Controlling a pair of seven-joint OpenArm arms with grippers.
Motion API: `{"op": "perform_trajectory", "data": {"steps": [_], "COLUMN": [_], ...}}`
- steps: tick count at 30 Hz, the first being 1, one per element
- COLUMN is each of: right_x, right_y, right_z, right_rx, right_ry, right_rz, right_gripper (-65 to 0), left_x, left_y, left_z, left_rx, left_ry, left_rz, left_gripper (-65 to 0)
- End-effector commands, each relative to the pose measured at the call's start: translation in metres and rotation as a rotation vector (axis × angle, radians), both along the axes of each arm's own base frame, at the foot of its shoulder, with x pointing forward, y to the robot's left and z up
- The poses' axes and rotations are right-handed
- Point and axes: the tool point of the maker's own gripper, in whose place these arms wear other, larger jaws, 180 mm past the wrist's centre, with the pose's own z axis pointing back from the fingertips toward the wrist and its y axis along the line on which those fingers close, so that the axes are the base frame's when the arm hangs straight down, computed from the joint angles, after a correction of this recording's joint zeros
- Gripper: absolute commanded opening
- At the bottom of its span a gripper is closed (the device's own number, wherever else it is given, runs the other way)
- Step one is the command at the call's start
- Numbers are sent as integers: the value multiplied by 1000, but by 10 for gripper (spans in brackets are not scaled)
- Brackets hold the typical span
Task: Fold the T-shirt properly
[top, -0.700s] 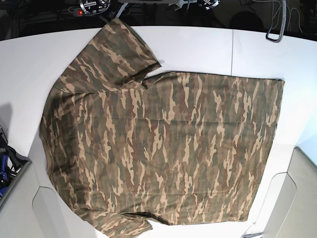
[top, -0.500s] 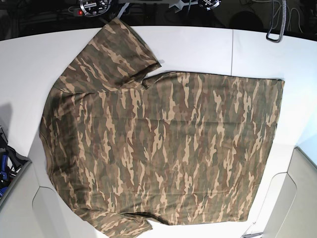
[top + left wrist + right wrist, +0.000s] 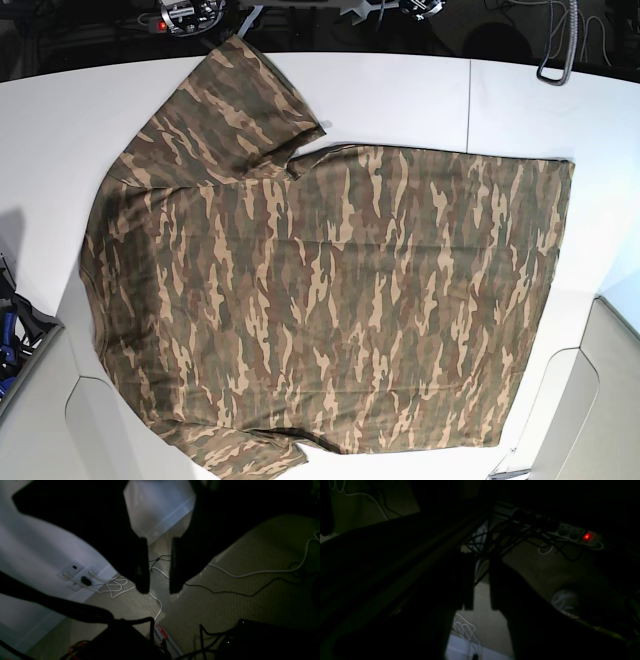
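The camouflage T-shirt [image 3: 330, 290] lies spread flat on the white table [image 3: 400, 100] in the base view. Its hem is at the right, one sleeve [image 3: 235, 100] points to the back and the other sleeve [image 3: 250, 455] is at the front edge. Both grippers are off the table, behind its back edge, and hang over the floor. My left gripper [image 3: 158, 590] shows dark fingers with a gap between them and nothing held. My right gripper [image 3: 481, 608] is the same, open and empty. The shirt does not show in either wrist view.
White and black cables [image 3: 225, 575] are on the carpet below the left gripper, and a socket is on the wall. A power strip with a red light [image 3: 586, 537] lies below the right gripper. A table seam [image 3: 469, 105] runs at the back right. A blue-black object [image 3: 12, 335] sits at the left edge.
The shirt has not moved. The arm parts at the top edge of the base view have shifted slightly.
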Motion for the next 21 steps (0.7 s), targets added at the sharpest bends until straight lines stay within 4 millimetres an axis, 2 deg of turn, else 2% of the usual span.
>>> {"op": "perform_trajectory", "data": {"steps": [1,6,12,16,21], "right_x": [6,1,-25,-41,-61], "right_y": [2,2,2,0,-13], "right_z": [2,1,1,1,11], "right_rx": [14,17,17,16,54], "right_ry": [-17,-9,31,50,46], "right_rz": [-3,-2,-1,0,39], "right_gripper": [-552,-552,-553,-552,-553], "left_x": [-2,-4,-29,-31,-33], "left_y": [-2,0,-15,-12,0], "left_z": [1,1,14,16,21], "left_rx": [-15,-12,-131,-135,-145], "left_ry": [6,7,99,92,58], "left_rz": [-3,-39,-56,-18,45], "left_gripper": [-499,-499,-500,-500,-500]}}
